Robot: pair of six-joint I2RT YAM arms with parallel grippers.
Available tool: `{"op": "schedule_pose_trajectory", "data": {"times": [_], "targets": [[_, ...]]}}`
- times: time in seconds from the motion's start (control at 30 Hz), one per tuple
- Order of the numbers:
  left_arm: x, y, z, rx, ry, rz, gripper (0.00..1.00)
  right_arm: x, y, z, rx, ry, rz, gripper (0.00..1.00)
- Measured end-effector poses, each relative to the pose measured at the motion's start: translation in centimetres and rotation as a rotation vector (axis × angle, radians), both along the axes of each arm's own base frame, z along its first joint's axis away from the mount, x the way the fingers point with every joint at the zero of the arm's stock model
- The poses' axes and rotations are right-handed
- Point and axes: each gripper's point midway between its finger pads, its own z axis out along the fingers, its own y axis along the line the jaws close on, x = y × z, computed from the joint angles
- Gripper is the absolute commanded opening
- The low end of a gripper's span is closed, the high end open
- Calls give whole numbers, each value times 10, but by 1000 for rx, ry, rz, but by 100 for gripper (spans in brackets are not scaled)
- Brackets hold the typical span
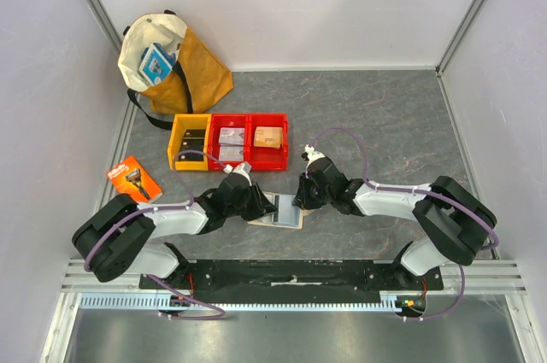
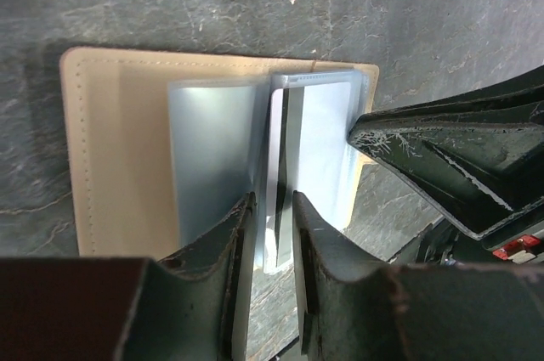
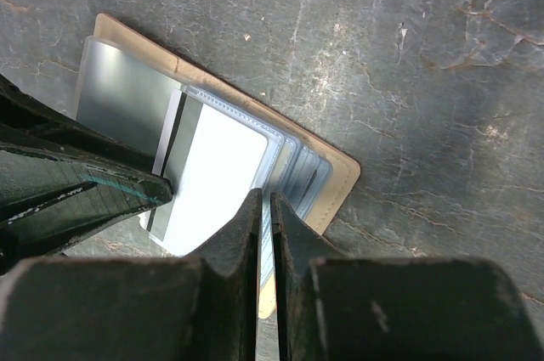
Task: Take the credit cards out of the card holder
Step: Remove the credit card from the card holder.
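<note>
Top view: fixed high at the near side, looking down over the whole tabletop (image 1: 385, 115). Left and right wrist views: close, looking down past left claw (image 2: 272, 208) and right claw (image 3: 264, 204); all three share the open card holder (image 1: 286, 212)

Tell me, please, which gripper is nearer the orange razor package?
Left. The left gripper meets the card holder from the side of the orange razor package; the right gripper is across the holder, farther away.
</note>
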Motion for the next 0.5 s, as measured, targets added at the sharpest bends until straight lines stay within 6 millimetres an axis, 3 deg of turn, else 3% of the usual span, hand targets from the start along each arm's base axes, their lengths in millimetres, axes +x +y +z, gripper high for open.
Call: {"op": "schedule_pose_trajectory", "data": {"times": [0.5], "targets": [[-4, 4, 3, -79, -2, 32, 17, 2, 3, 0, 4, -3, 5, 13]]}}
